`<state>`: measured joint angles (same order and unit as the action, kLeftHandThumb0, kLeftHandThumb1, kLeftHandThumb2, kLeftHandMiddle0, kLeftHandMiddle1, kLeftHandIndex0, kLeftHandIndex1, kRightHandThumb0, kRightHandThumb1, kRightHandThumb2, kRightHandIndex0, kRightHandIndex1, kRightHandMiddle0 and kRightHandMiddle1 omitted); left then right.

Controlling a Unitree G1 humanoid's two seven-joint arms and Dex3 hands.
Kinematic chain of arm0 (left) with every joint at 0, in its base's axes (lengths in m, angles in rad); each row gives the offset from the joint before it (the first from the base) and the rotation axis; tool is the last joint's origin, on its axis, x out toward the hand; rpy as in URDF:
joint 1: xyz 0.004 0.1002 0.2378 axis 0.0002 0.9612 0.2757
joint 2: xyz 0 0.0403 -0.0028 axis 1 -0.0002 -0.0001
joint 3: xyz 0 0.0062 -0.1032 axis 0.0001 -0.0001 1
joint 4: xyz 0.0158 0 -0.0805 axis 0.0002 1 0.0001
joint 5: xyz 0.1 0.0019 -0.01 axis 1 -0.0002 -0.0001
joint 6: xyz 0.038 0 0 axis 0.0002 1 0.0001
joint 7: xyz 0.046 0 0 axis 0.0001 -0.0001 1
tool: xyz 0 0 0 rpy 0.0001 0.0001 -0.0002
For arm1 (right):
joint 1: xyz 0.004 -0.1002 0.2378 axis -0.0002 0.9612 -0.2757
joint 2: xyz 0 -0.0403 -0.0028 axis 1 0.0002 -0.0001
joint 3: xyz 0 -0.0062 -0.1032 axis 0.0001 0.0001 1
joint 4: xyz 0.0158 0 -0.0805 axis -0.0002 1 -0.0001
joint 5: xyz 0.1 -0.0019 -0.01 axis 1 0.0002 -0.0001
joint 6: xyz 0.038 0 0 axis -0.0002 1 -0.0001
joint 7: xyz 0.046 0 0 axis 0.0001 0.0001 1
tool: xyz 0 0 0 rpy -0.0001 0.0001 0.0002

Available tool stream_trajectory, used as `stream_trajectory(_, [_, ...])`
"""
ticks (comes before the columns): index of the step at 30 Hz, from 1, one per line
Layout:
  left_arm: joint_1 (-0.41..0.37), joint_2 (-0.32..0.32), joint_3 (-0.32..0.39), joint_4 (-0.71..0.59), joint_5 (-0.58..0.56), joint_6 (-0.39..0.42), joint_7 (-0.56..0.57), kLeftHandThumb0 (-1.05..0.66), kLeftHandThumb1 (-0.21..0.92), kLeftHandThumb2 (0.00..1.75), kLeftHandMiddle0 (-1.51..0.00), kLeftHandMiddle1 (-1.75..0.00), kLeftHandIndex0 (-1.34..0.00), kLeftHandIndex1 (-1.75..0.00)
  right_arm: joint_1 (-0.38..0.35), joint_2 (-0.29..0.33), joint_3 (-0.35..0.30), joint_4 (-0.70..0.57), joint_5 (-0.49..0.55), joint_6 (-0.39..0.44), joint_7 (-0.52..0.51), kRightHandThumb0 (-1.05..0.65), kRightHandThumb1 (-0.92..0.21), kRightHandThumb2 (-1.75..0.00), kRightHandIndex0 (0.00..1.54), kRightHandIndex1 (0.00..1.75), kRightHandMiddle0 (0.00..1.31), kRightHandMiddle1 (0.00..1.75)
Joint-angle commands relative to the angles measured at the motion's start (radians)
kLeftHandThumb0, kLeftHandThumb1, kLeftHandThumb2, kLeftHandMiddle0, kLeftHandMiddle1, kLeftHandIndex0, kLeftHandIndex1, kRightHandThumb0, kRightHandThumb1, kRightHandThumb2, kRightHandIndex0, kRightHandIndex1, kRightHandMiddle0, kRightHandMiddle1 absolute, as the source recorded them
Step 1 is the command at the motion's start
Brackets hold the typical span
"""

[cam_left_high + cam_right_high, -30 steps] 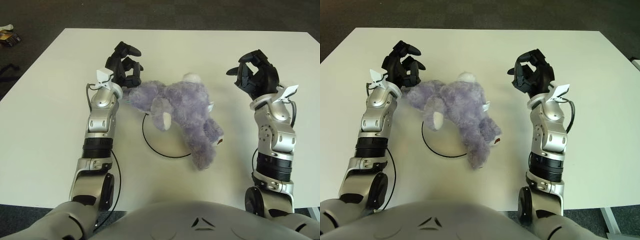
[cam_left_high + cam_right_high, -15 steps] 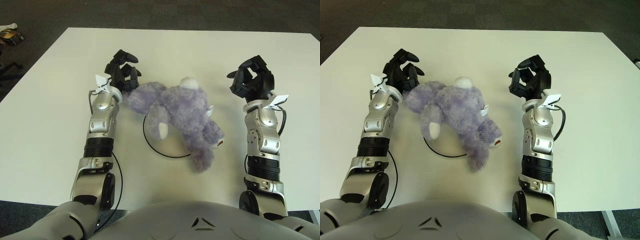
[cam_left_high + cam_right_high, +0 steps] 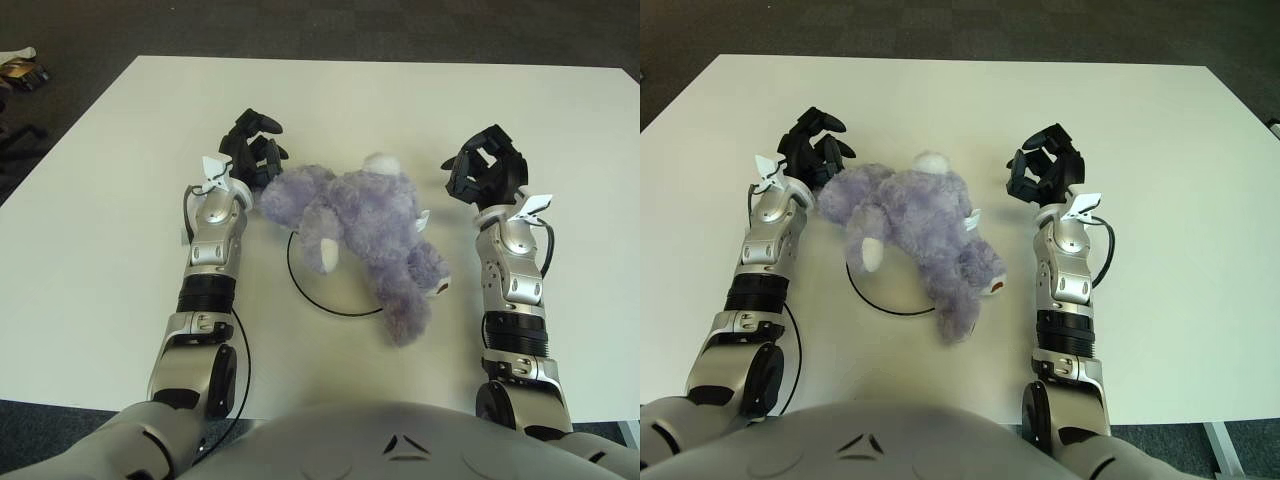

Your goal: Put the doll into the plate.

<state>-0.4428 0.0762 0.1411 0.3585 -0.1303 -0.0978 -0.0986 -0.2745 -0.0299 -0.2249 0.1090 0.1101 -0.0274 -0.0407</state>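
Observation:
A fluffy purple doll [image 3: 365,215] lies sprawled over a white plate with a thin black rim [image 3: 312,298] at the middle of the white table [image 3: 90,240]. It covers most of the plate, and one leg reaches past the rim to the lower right. My left hand [image 3: 252,150] hovers at the doll's upper left end, its fingers curled and empty, close to the fur. My right hand [image 3: 485,172] is just right of the doll, fingers curled, holding nothing.
The table's far edge and left edge border dark carpet [image 3: 330,25]. A small object [image 3: 18,68] lies on the floor at the far left. Bare table surface stretches to the left of my left arm and to the right of my right arm.
My right hand has moved left and nearer, closer to the doll. The left hand shifted slightly right and its fingers stayed close to the doll. The doll settled a little on the plate.

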Motion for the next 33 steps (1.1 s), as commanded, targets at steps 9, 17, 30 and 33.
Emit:
stream_trajectory(9, [-0.004, -0.024, 0.012, 0.083, 0.03, -0.037, 0.095, -0.01, 0.22, 1.44, -0.57, -1.75, -0.56, -1.75, -0.04, -0.013, -0.026, 0.125, 0.011, -0.09, -0.011, -0.01, -0.15, -1.46, 0.75, 1.6, 0.56, 1.75])
stream_trajectory(17, [0.01, -0.019, 0.013, 0.082, 0.036, -0.039, 0.111, -0.01, 0.21, 1.45, -0.58, -1.75, -0.57, -1.75, -0.041, -0.018, -0.026, 0.147, 0.0, -0.072, -0.031, -0.01, -0.08, -1.51, 0.84, 1.5, 0.62, 1.75])
stream_trajectory(30, [0.039, -0.017, 0.009, 0.073, 0.021, -0.028, 0.086, -0.02, 0.14, 1.47, -0.76, -1.75, -0.59, -1.57, -0.032, -0.024, -0.016, 0.144, 0.001, -0.042, -0.043, -0.01, -0.02, -1.52, 0.94, 1.32, 0.71, 1.75])
stream_trajectory(33, [0.044, -0.019, 0.008, 0.071, 0.014, -0.028, 0.074, -0.01, 0.18, 1.45, -0.69, -1.75, -0.57, -1.64, -0.031, -0.024, -0.015, 0.142, 0.0, -0.034, -0.046, -0.01, 0.0, -1.53, 0.96, 1.31, 0.72, 1.75])
